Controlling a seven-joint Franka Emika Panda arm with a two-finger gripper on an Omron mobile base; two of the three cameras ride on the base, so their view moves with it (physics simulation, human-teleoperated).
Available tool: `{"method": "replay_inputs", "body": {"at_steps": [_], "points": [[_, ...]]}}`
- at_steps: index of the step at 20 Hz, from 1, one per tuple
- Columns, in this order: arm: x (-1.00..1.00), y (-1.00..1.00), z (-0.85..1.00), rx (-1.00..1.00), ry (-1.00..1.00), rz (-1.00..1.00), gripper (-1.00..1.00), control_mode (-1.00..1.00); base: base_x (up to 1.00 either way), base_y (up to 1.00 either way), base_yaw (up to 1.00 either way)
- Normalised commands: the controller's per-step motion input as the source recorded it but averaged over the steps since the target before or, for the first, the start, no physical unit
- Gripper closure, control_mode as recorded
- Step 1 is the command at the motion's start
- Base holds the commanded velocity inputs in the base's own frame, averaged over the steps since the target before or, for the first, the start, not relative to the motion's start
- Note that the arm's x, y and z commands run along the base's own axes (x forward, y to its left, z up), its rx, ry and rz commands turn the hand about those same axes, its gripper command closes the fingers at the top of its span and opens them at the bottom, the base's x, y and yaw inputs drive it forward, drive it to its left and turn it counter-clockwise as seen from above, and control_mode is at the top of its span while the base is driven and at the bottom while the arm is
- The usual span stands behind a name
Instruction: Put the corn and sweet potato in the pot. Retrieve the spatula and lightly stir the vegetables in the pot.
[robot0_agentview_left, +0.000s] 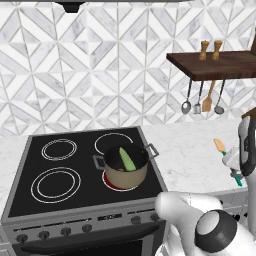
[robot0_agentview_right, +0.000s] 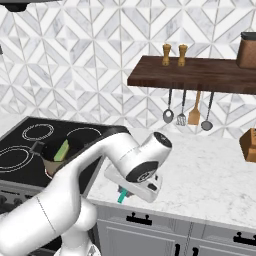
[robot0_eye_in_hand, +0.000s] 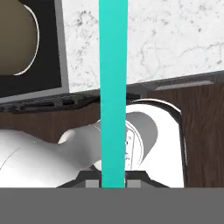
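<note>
Two fingers (robot0_eye_in_hand: 92, 183) closed on the teal spatula (robot0_eye_in_hand: 113, 87) handle, pinched upright between them.

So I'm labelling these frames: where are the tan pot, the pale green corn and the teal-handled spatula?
tan pot (robot0_agentview_left: 125, 176): left base view, outer wall.
pale green corn (robot0_agentview_left: 127, 159): left base view, mid-cob.
teal-handled spatula (robot0_eye_in_hand: 113, 87): hand view, handle.

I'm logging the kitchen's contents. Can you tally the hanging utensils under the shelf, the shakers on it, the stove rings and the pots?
Hanging utensils: 4
Shakers on the shelf: 2
Stove rings: 4, one under the pot
Pots: 1, with the corn inside
Total: 11
</note>
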Motion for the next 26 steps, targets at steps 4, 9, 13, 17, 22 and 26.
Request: {"method": "replay_inputs", "body": {"at_steps": [4,9,13,17,22,26], "points": [[-0.17,0.53,0.53,0.27,-0.08,0.0,1.0,-1.0,0.0,0.0,0.0],[-0.1,0.49,0.33,0.29,-0.04,0.0,1.0,-1.0,0.0,0.0,0.0],[0.0,0.49,0.26,0.29,-0.01,0.0,1.0,-1.0,0.0,0.0,0.0],[-0.01,0.32,0.34,0.32,0.0,0.0,1.0,-1.0,0.0,0.0,0.0],[0.0,0.34,0.3,0.34,0.0,0.0,1.0,-1.0,0.0,0.0,0.0],[0.0,0.5,0.26,0.38,0.15,0.0,1.0,-1.0,0.0,0.0,0.0]]}}
